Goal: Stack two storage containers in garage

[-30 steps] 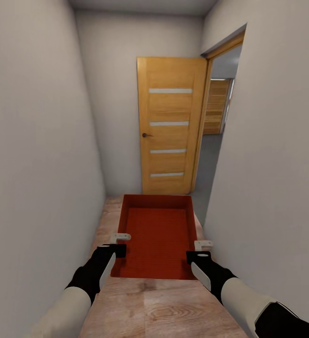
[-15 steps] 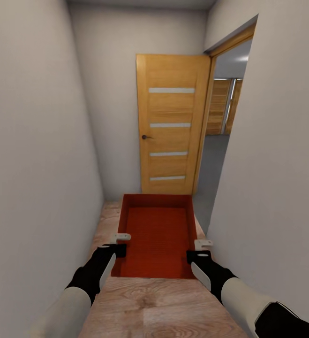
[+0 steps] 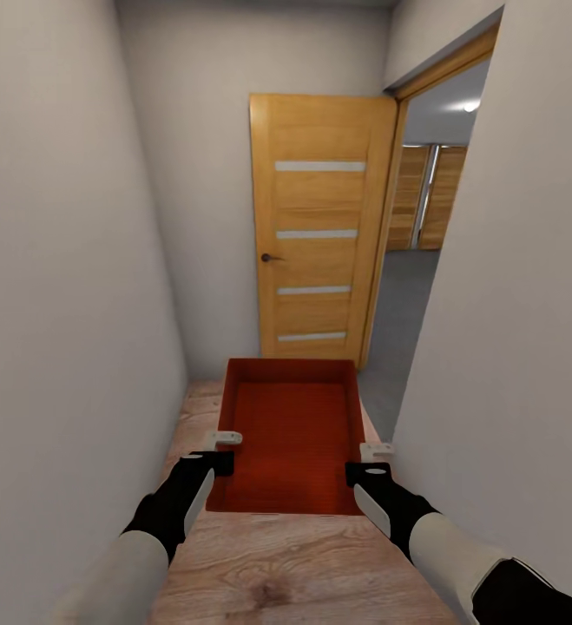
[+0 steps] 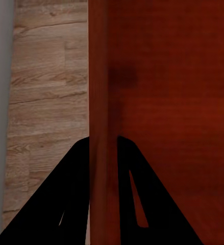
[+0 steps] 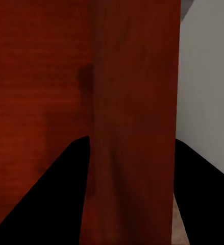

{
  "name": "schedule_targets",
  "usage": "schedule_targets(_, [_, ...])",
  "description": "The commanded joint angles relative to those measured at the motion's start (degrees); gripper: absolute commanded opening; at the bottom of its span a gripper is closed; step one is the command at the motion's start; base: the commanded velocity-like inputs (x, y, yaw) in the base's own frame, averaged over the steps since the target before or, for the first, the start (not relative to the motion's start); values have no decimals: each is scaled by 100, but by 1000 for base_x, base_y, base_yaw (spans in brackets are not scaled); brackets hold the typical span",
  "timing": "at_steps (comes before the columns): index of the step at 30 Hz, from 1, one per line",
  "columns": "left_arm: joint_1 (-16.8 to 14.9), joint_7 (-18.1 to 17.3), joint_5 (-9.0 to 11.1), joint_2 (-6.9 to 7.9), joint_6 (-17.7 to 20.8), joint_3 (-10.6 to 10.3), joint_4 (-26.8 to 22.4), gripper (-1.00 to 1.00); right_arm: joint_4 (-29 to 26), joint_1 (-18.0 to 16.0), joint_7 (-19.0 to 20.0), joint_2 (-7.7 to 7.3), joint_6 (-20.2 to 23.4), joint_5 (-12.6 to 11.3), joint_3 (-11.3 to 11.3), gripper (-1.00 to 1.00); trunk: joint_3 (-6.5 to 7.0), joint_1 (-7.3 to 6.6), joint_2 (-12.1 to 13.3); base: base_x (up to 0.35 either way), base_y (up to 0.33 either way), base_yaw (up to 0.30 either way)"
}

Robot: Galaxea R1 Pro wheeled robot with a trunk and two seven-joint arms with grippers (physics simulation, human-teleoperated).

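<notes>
We carry one storage container (image 3: pixel 290 434), left gripper (image 3: pixel 223 451) and right gripper (image 3: pixel 371 460) each clamped on a side wall; next we judge a right turn through the doorway (image 3: pixel 424 243) onto the garage floor (image 3: pixel 403 304).

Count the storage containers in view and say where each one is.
1: a red-orange storage container held over the wood-plank floor of the corridor, the left gripper and right gripper clamping its side walls. The second may be elsewhere.

A red-orange, lidless rectangular storage container (image 3: pixel 290 434) is held level above the wood-plank floor (image 3: pixel 294 564), long axis pointing ahead.
</notes>
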Motion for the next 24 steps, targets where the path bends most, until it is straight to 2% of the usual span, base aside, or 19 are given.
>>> schedule_targets(1, [0,177,-194,-7,50,12,-4,-100,-61,-8,-41,1,44,64,-72,-100,-13,7,-13,322,0,0])
schedule_targets(24, [-4,175,-194,-7,50,12,1,-100,-61,-8,-41,1,44,64,-72,-100,-13,7,-13,322,0,0])
